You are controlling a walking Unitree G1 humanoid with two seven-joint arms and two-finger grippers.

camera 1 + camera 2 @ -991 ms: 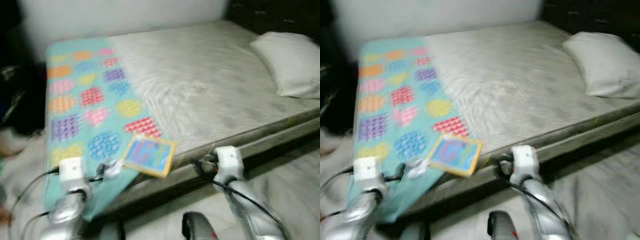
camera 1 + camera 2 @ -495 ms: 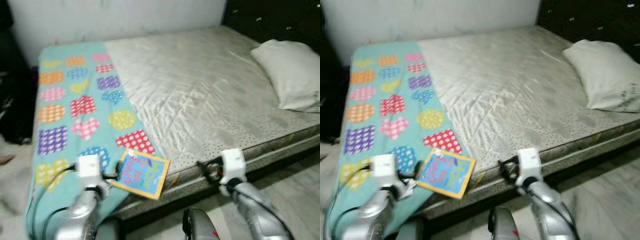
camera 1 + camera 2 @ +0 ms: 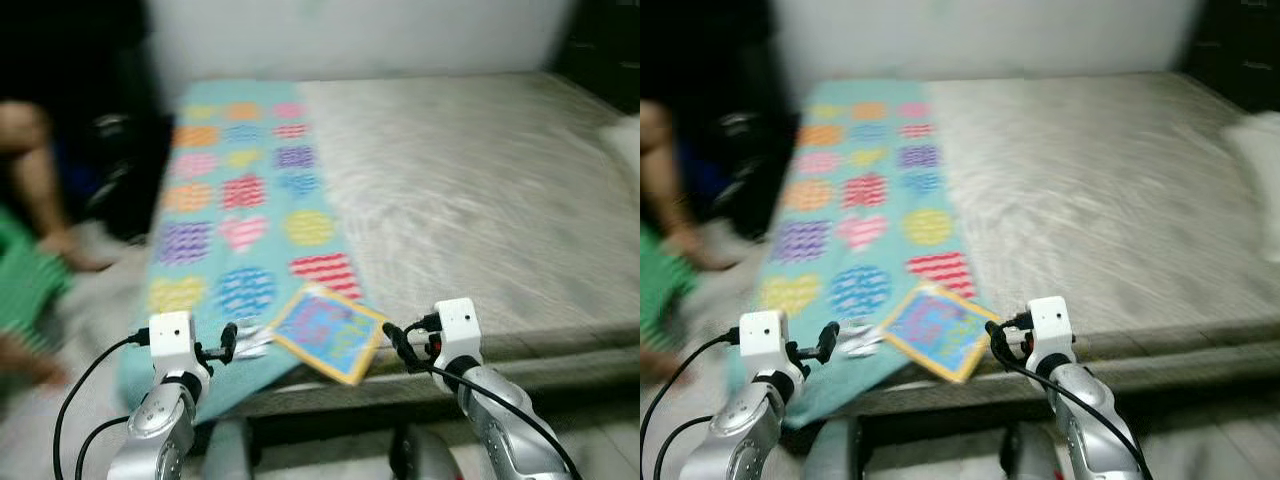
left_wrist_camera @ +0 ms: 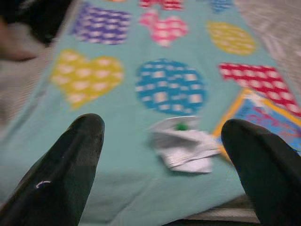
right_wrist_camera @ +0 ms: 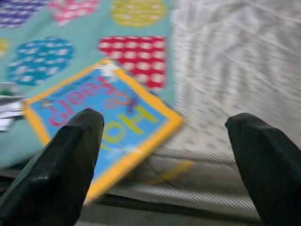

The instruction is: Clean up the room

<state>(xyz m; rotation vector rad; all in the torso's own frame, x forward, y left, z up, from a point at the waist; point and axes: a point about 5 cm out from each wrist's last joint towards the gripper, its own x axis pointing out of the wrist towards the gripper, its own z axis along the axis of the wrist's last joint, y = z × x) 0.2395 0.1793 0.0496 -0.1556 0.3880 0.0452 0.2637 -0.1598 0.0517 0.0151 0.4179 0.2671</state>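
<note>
The whole view has swung since half a second ago: the pillow that lay at the right has slid almost out of frame, and a person's leg (image 3: pixel 30 165) and a green sleeve (image 3: pixel 25 285) now show at the left beside the bed (image 3: pixel 480 190). That is the camera turning, not the things moving. The book (image 3: pixel 328 333) and the crumpled wrapper (image 4: pixel 184 145) lie as before on the quilt (image 3: pixel 235 200) near the bed's front edge, the wrapper touching the book's corner. In my judgement the robot has squared up to this corner of the bed, so the pick-up stage of the tidying is about to begin, and nothing is yet in hand.

Both arms are raised forward at about the same height, forearms bent up from the bottom of the frame, wrists level. The left gripper (image 4: pixel 164 155) has its jaws wide and holding nothing; the wrapper sits just ahead of them and between the two fingers' lines, nearer the one by the book. The right gripper (image 5: pixel 160 146) is also spread wide and holding nothing; the book lies ahead and below, under the finger (image 5: pixel 56 165) on the quilt side, its corner overhanging the mattress edge between the jaws.
</note>
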